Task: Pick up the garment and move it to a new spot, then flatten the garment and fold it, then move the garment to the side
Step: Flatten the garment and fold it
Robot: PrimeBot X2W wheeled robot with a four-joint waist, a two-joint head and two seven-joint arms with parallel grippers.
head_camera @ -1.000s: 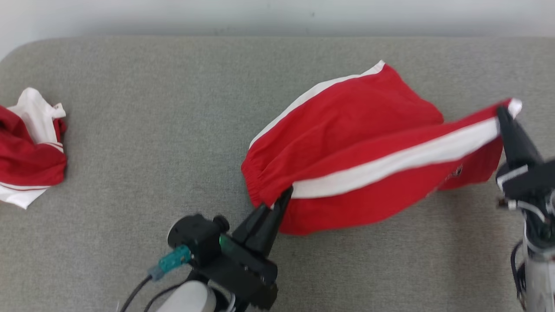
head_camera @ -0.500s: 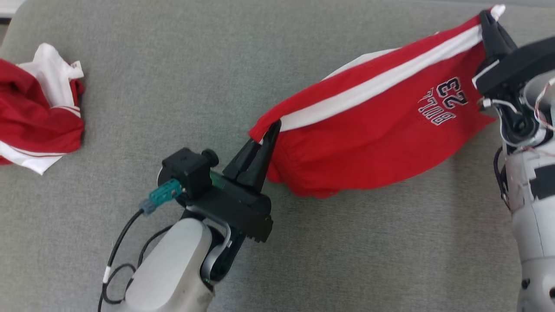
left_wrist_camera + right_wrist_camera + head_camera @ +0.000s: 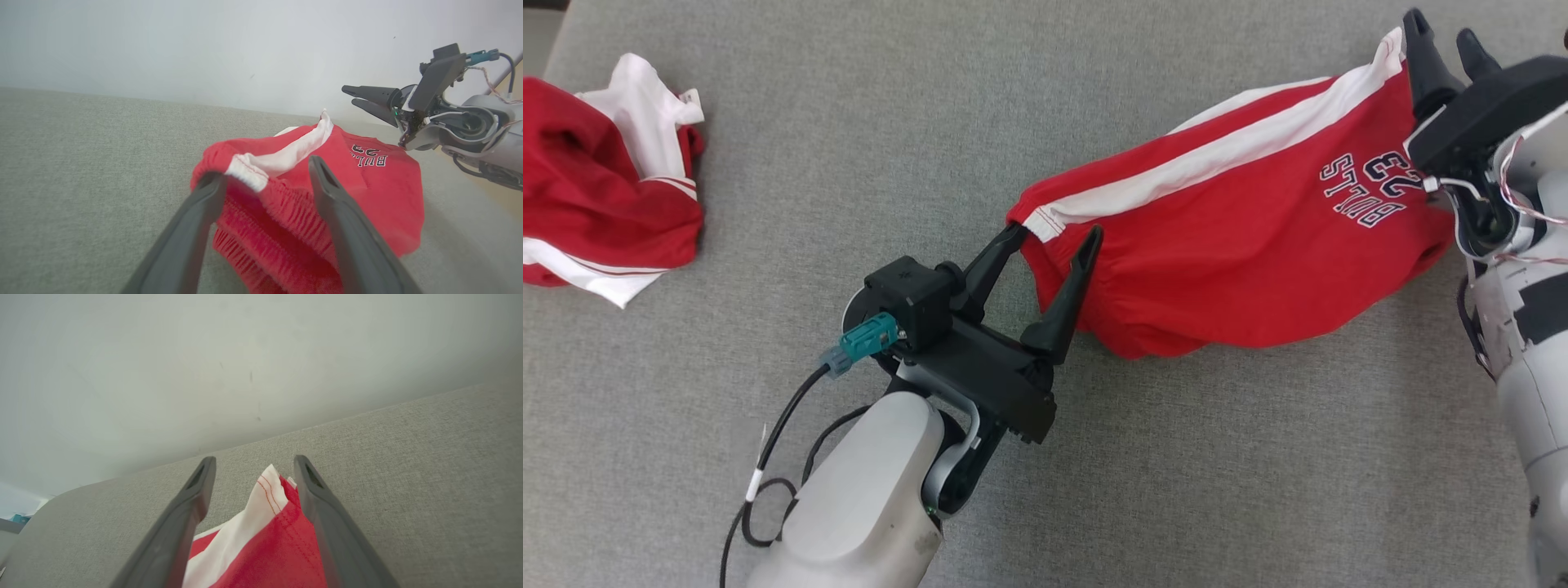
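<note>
The garment [image 3: 1241,245] is a pair of red shorts with a white side stripe and dark lettering, stretched out on the grey padded surface [image 3: 931,122]. My left gripper [image 3: 1054,237] stands open at its elastic waistband, and the stripe's end lies loose between the fingers. In the left wrist view that waistband corner [image 3: 249,171] sits between the spread fingers of the left gripper [image 3: 265,171]. My right gripper [image 3: 1439,28] is open at the far hem corner. The right wrist view shows the right gripper [image 3: 254,461] spread around the hem corner [image 3: 273,494].
A second red and white garment [image 3: 605,180] lies crumpled at the left edge of the surface. A pale wall [image 3: 204,53] rises behind the far edge. The right gripper [image 3: 359,96] and its forearm also show in the left wrist view.
Both grippers have gone from shut on the garment's two ends to open. The garment has sagged onto the surface. The head camera has tilted further down.
</note>
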